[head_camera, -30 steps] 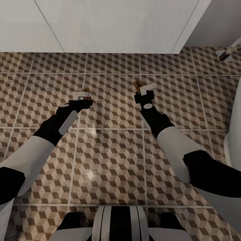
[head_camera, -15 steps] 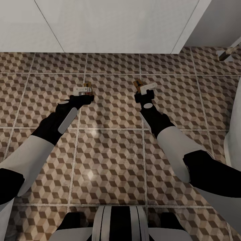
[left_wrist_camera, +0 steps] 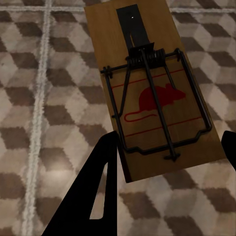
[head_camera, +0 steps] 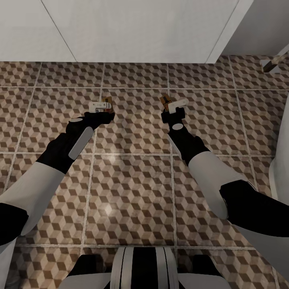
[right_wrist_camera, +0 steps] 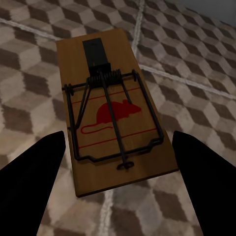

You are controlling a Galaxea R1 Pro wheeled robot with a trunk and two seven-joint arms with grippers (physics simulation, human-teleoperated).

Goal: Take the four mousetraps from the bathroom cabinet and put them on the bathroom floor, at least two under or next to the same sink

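Two mousetraps show over the cube-patterned bathroom floor [head_camera: 132,184]. One mousetrap [left_wrist_camera: 147,93], a brown slab with a dark spring bar and a red mouse print, sits between the fingers of my left gripper [left_wrist_camera: 169,142], which is shut on its sides and holds it above the tiles. In the head view that trap [head_camera: 106,102] sticks out ahead of the left gripper [head_camera: 100,107]. The other mousetrap [right_wrist_camera: 113,113] is held above the floor between the fingers of my right gripper [right_wrist_camera: 118,137]. It also shows ahead of the right gripper [head_camera: 173,106] as a brown slab [head_camera: 164,100].
A white panelled surface [head_camera: 120,28] runs across the far side of the floor. A white rounded fixture [head_camera: 281,160] stands at the right edge, and a small chrome part [head_camera: 273,64] sits at the upper right. My own base [head_camera: 140,269] is at the near edge.
My left gripper has moved a little forward with its mousetrap. The right arm and its mousetrap have not moved.
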